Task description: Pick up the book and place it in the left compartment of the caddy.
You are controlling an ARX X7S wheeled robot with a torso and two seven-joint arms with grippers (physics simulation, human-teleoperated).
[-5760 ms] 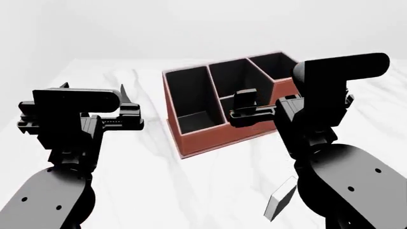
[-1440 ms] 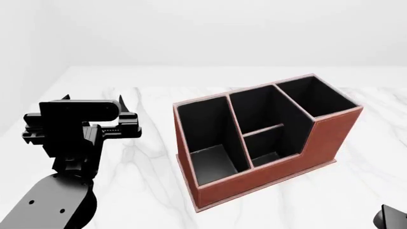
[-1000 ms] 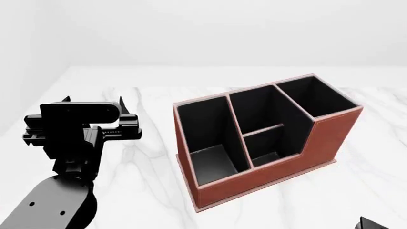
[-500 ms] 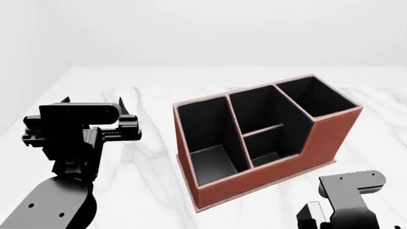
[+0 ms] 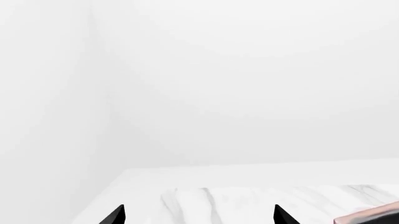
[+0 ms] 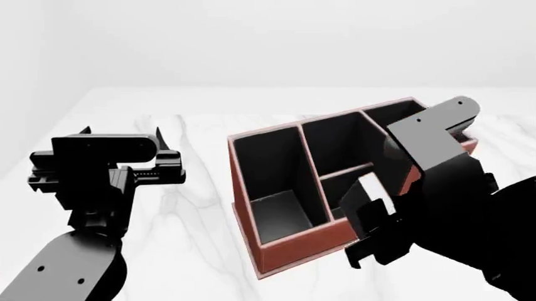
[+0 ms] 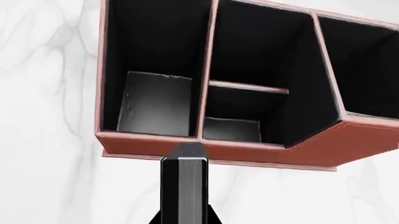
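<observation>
Right wrist view: right gripper (image 7: 182,219) clamps small thin black-covered book (image 7: 182,186) edge-on, just short of reddish-brown leather-look caddy (image 7: 262,151), its long black-lined left compartment (image 7: 153,74) ahead, ready for slotting; left gripper (image 6: 163,153) idle, spread, empty.

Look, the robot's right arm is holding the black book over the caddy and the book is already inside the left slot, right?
Not quite. The right gripper holds the book in front of the caddy, still outside it. The right wrist view shows the left compartment with nothing in it.
</observation>
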